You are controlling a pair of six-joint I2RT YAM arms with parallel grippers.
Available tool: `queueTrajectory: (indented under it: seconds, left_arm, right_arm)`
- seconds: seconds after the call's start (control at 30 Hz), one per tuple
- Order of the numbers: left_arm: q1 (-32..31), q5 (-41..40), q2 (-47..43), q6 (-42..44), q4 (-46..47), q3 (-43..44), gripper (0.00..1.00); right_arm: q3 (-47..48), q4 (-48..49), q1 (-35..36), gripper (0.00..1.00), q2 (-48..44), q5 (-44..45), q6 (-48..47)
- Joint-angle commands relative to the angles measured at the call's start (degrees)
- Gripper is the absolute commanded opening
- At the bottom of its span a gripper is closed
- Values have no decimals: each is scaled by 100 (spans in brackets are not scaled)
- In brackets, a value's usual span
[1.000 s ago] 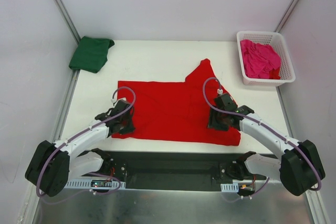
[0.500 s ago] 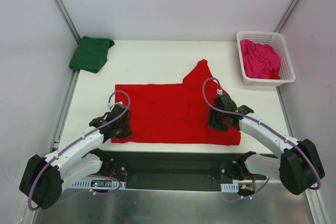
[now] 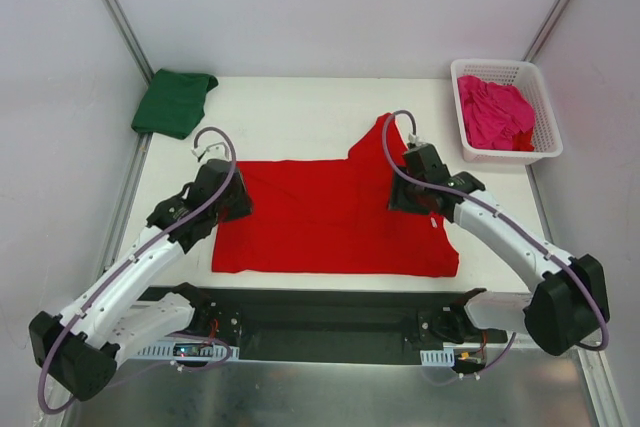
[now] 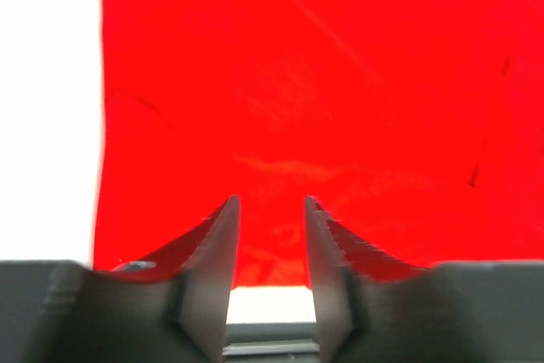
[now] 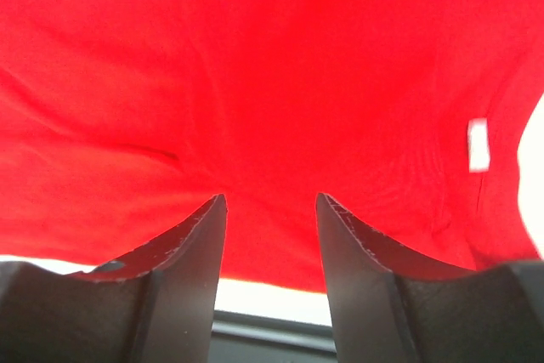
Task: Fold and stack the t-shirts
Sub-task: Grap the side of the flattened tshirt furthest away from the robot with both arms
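Observation:
The bright red t-shirt (image 3: 330, 217) lies spread flat in the middle of the white table, with one sleeve pointing to the far side. It fills the left wrist view (image 4: 297, 82) and the right wrist view (image 5: 272, 65). My left gripper (image 3: 232, 205) hovers over the shirt's left edge, open and empty (image 4: 270, 201). My right gripper (image 3: 402, 202) hovers over the shirt's right part, open and empty (image 5: 270, 197). The dark green t-shirt (image 3: 175, 102) lies folded at the far left corner. The magenta pink t-shirt (image 3: 495, 112) lies crumpled in the basket.
The white lattice basket (image 3: 548, 137) stands at the far right of the table. Grey walls and metal frame posts close in the table on three sides. The table's near edge meets a dark rail by the arm bases.
Both grippers have risen and moved from the shirt's near edge toward the far side. The left arm moved most. The shirt's left edge has shifted slightly and now lies flat.

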Motion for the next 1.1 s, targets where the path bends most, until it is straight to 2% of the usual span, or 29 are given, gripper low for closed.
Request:
queueTrajectory:
  seconds: [0.0,0.07,0.17,0.23,0.3,0.37,0.47,0.67,1.07]
  left_arm:
    - [-17,-1137,549,611,149,397,41]
    - [53,-1245,734,875,448,519,48]
    - [474,-982,1086,1156,870,634,49]
    - [1000,-508,1280,1323,1142,634,52]
    - [1456,-262,1473,1420,1468,652,52]
    - [1617,-181,1674,1631,1626,792,53]
    - [1784,-208,1947,1895,1802,985,54]
    - [2074,82,2430,1799,2057,1135,53]
    - [2329,346,3047,1535,2488,1030,49]
  right_arm:
    - [708,234,-345,51,476,244,-528]
    - [1183,330,-653,52,749,-124,-712]
    - [1884,454,-1251,55,1250,-432,-923]
    - [2281,463,-1673,56,1715,-790,-985]
    - [2870,463,-2025,61,2058,-1021,-1038]
    - [3474,454,-2253,65,2612,-1381,-1160]
    - [4108,436,-2430,69,3341,-1750,-1249]
    - [4770,735,-2554,71,4571,-2586,-1363]
    - [5666,1016,-2554,73,5707,-3368,-1443]
